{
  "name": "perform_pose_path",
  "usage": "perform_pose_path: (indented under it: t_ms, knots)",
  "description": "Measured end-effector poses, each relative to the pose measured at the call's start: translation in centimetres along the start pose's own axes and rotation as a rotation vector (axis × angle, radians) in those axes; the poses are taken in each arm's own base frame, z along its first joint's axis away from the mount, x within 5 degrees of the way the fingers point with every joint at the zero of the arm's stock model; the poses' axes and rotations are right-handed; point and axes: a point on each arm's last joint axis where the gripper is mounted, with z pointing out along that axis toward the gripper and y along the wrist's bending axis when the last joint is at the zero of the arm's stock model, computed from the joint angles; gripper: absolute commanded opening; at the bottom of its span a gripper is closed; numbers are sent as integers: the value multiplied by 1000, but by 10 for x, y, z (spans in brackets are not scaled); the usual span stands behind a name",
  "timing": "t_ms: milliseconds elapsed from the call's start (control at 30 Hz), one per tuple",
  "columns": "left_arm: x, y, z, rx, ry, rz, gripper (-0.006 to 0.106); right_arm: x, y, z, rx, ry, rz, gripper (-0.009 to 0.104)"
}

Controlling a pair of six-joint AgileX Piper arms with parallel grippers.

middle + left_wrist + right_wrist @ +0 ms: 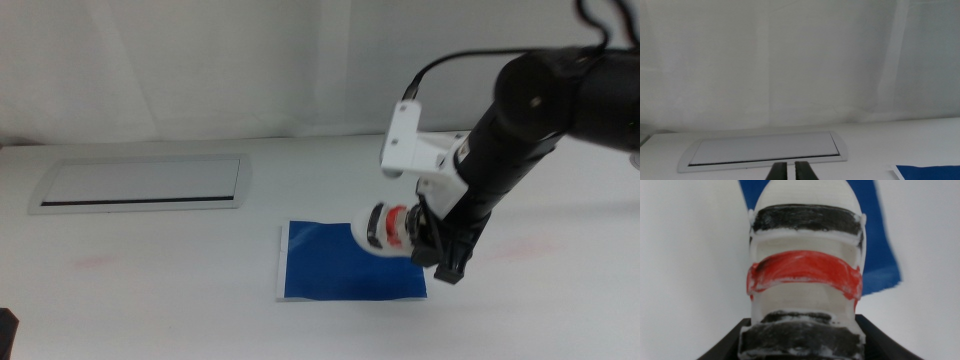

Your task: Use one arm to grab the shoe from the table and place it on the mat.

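The shoe (pixel 388 228), a small white sandal with black and red straps, is at the far right corner of the dark blue mat (pixel 330 265). My right gripper (pixel 425 240) comes in from the right and is shut on the shoe's heel end. The right wrist view shows the shoe (pixel 805 275) close up, with a dark jaw on each side and the mat (pixel 880 255) behind its toe. I cannot tell whether the sole touches the mat. My left gripper (pixel 790 172) waits high at the table's left, its jaws together and holding nothing.
A grey-framed white panel (pixel 140 183) is set into the white table (pixel 150 300) at the back left, also in the left wrist view as the panel (pixel 765 150). A white wall stands behind the table. The mat's corner (pixel 930 172) shows in the left wrist view.
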Motion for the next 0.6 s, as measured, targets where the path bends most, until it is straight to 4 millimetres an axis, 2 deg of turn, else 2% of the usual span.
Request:
perform_pose_path:
  t_ms: [67,500,600]
  knots:
    - [0,0,0,0,0,0,-3,-1,-2,13,-27,23,-16,-3]
    - [0,0,0,0,0,0,-3,-39,-40,48,-58,-11,-80,-3]
    - [0,0,0,0,0,0,-3,-40,-43,64,-83,2,-81,-3]
